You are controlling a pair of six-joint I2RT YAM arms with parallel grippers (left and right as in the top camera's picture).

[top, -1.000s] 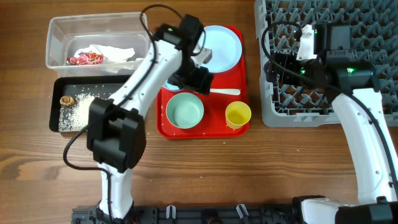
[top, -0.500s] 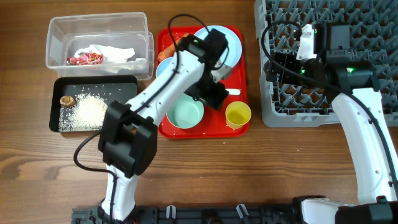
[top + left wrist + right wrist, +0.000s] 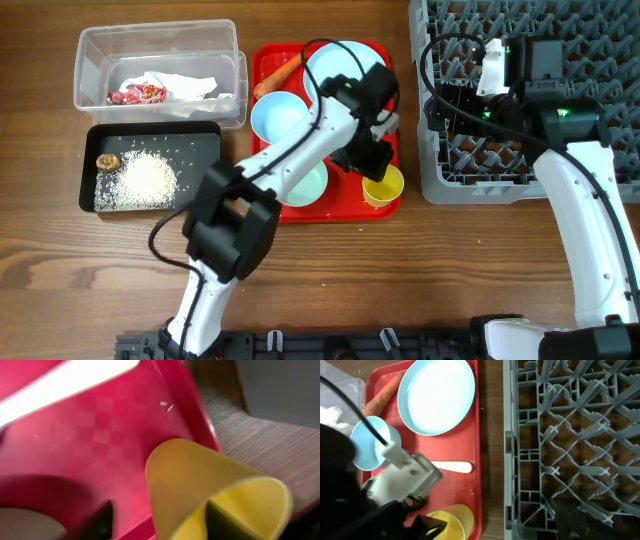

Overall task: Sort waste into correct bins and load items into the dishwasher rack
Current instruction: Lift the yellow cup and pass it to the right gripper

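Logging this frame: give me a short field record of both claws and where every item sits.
left claw: open, one finger each side of the wall of the yellow cup
right claw: over the dishwasher rack, state unclear
red tray: yellow cup, plate, light blue bowl, mint bowl, spoon, carrot
clear tub: crumpled paper, wrapper
black tray: rice, brown lump

Yellow cup (image 3: 200, 480) on red tray (image 3: 100, 435), its wall between dark fingers (image 3: 97, 522) of the tool (image 3: 160, 519).
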